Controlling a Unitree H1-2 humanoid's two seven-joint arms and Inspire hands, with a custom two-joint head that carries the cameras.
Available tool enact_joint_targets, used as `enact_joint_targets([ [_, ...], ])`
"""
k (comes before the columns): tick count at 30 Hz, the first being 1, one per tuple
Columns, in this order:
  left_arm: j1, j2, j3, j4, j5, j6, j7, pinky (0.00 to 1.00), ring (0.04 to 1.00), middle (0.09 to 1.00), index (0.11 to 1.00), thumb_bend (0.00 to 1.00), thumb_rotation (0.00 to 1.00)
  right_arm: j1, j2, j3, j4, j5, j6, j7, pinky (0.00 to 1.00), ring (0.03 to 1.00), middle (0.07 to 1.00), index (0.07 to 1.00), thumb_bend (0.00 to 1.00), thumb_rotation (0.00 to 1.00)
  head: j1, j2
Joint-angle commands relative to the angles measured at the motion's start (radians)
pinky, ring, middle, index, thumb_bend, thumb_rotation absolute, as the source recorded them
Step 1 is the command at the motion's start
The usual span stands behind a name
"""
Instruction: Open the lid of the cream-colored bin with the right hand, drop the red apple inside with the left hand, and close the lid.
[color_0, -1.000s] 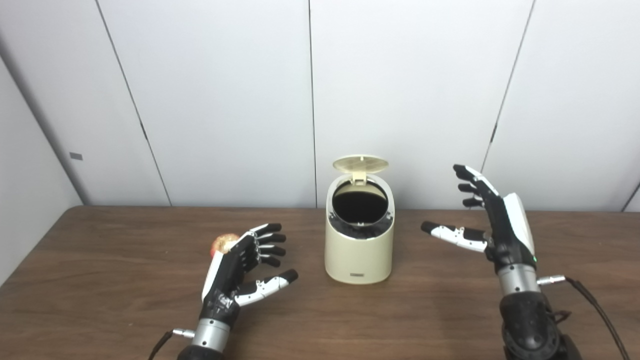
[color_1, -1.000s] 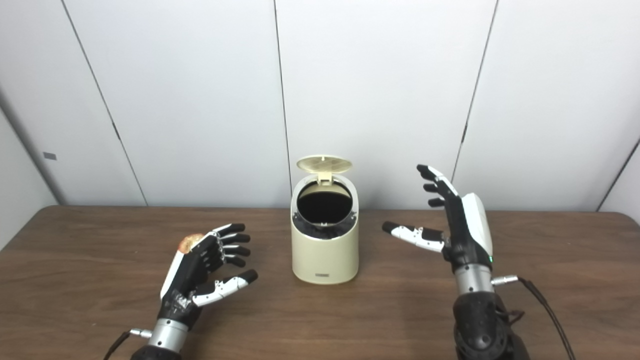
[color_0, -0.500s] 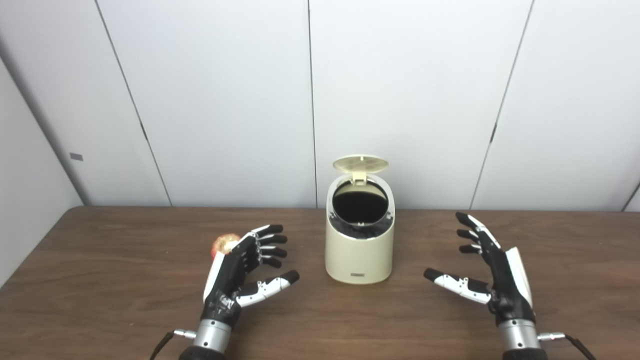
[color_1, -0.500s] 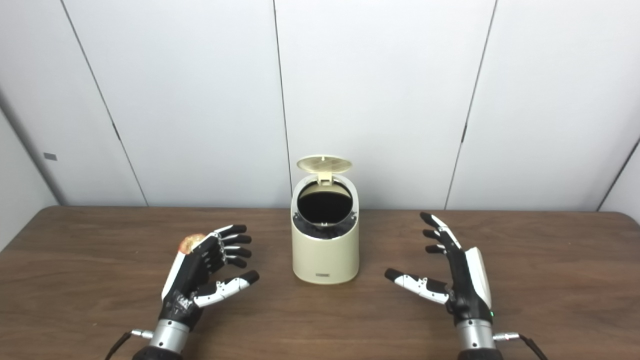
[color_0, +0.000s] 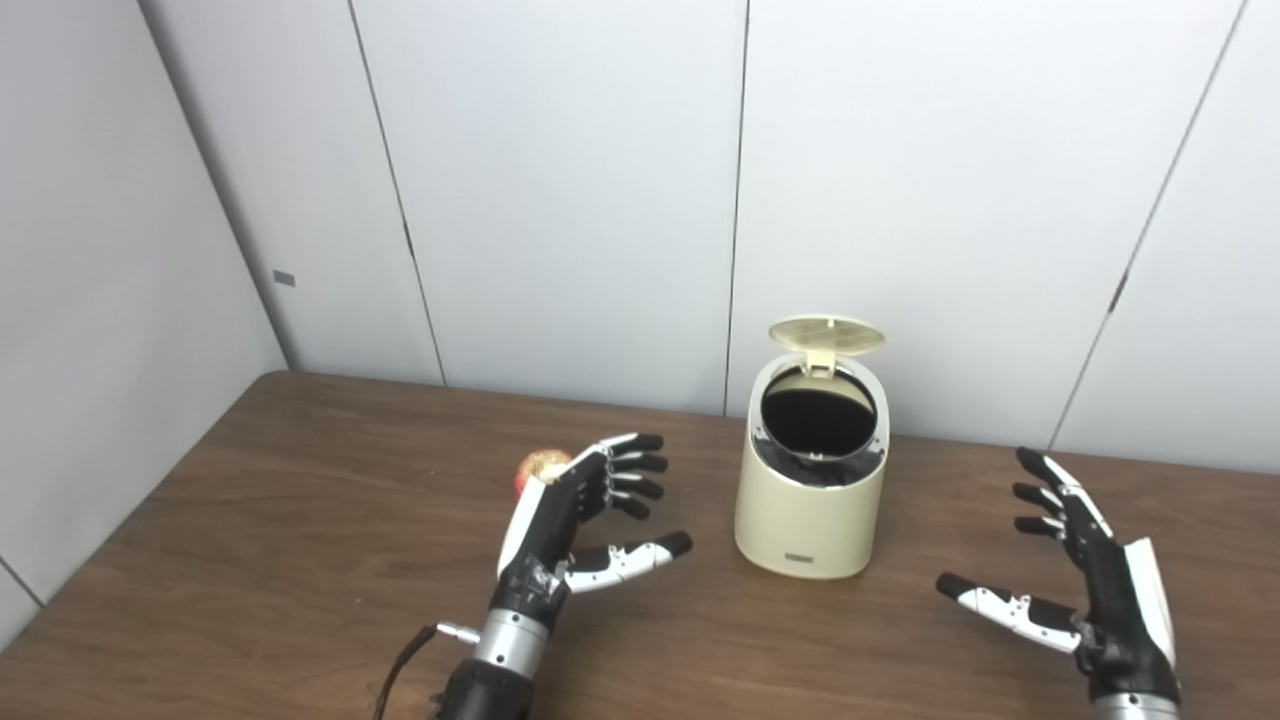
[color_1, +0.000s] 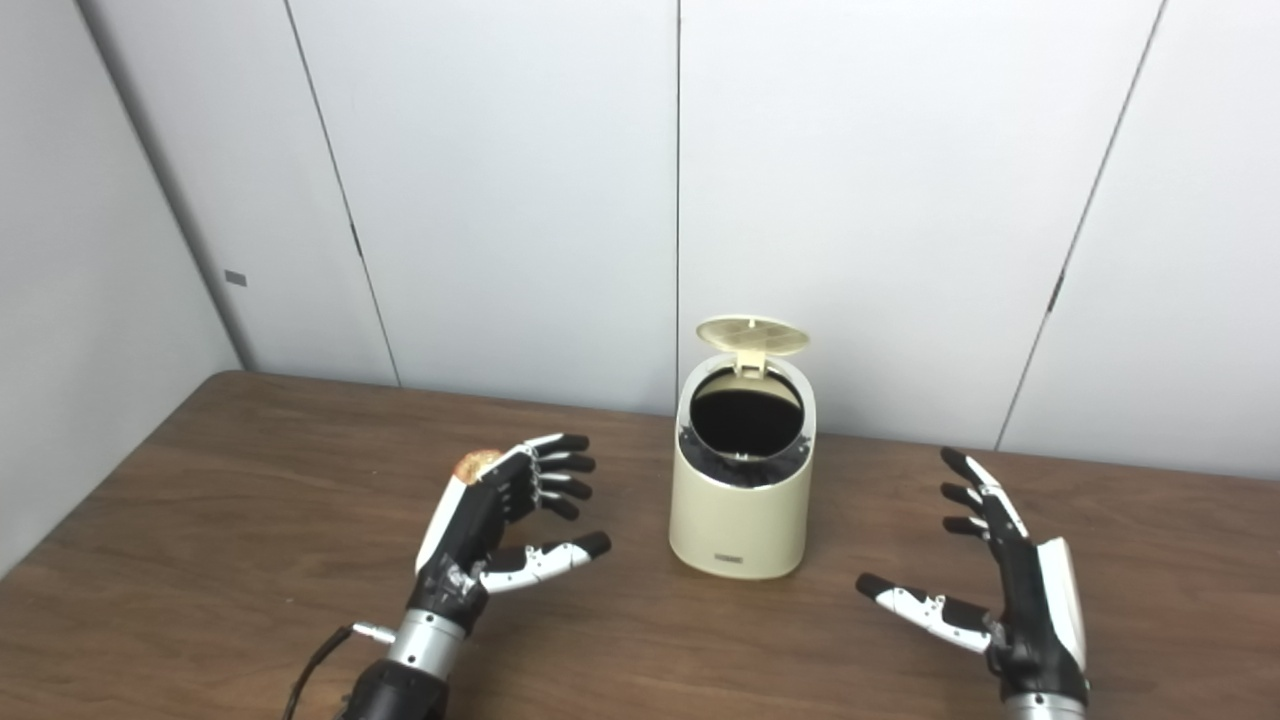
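Observation:
The cream-colored bin (color_0: 808, 520) stands on the brown table (color_0: 300, 520) with its lid (color_0: 826, 335) tipped up and back, showing a dark inside. A red apple (color_0: 536, 468) lies on the table left of the bin, mostly hidden behind my left hand (color_0: 570, 515). That hand is open, fingers spread and pointing right, just in front of the apple, and holds nothing. My right hand (color_0: 1085, 580) is open too, low over the table to the right of the bin and apart from it.
White wall panels (color_0: 600, 200) close off the back and left of the table. A thin cable (color_0: 400, 670) runs from my left wrist at the table's front edge.
The right hand dropped from beside the lid but stayed above the table over the last second. The whole picture then shifted right, so the camera turned left. The left hand and apple stayed put.

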Motion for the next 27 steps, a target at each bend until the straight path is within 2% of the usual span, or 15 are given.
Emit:
enact_joint_targets([
  [1,-0.031,0.015,0.015,-0.051,0.032,-0.013,0.031,0.56,0.654,0.718,0.763,0.75,0.09,-0.01,-0.015,-0.008,-0.045,0.006,-0.005,0.007,0.67,0.798,0.877,0.854,0.71,0.18,0.003,0.004],
  [5,-0.044,0.04,0.043,-0.083,0.115,0.005,0.077,0.54,0.649,0.718,0.755,0.72,0.03,-0.004,-0.014,-0.012,-0.068,0.009,0.01,0.019,0.67,0.791,0.875,0.85,0.72,0.16,0.013,0.006],
  [12,-0.091,0.088,0.095,-0.114,0.259,0.08,0.158,0.53,0.653,0.693,0.735,0.81,0.1,-0.001,-0.014,-0.013,-0.098,0.004,0.039,0.033,0.66,0.789,0.871,0.849,0.71,0.16,0.018,0.008],
  [16,-0.112,0.129,0.095,-0.118,0.373,0.141,0.191,0.54,0.69,0.71,0.743,0.84,0.12,-0.001,-0.013,-0.012,-0.104,0.011,0.042,0.041,0.66,0.792,0.87,0.85,0.71,0.15,0.017,0.006],
  [22,-0.127,0.152,0.094,-0.112,0.469,0.221,0.225,0.6,0.738,0.743,0.753,0.86,0.15,0.003,-0.008,-0.012,-0.128,0.008,0.059,0.047,0.66,0.789,0.869,0.849,0.71,0.15,0.017,0.006],
  [27,-0.128,0.183,0.077,-0.083,0.529,0.25,0.245,0.6,0.754,0.778,0.772,0.86,0.18,0.004,-0.005,-0.01,-0.139,0.005,0.069,0.049,0.65,0.785,0.867,0.844,0.7,0.13,0.015,0.003],
])
